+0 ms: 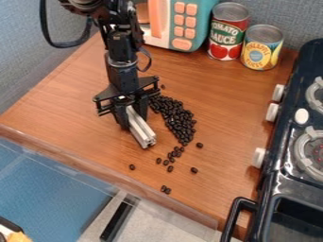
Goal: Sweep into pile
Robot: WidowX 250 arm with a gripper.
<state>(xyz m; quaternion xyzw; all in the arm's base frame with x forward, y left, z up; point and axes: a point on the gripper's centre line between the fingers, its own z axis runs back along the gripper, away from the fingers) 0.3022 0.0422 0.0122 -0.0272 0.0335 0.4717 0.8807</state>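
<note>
The black gripper [133,116] hangs at centre-left over the wooden counter, shut on a light metal bar [140,127]. That bar slants down and right, its near end low at the counter surface. Just right of the gripper and bar, dark beans [179,120] lie in an elongated heap running from beside the gripper toward the front. Several loose beans [170,168] are scattered below the heap, including a pair near the front edge and a single one to the left. The gripper hides part of the counter behind it.
A toy microwave [183,23], a tomato sauce can [227,31] and a pineapple can [262,47] stand at the back. The black toy stove [284,165] with white knobs borders the right side. The wooden counter's front edge [107,172] runs diagonally at lower left.
</note>
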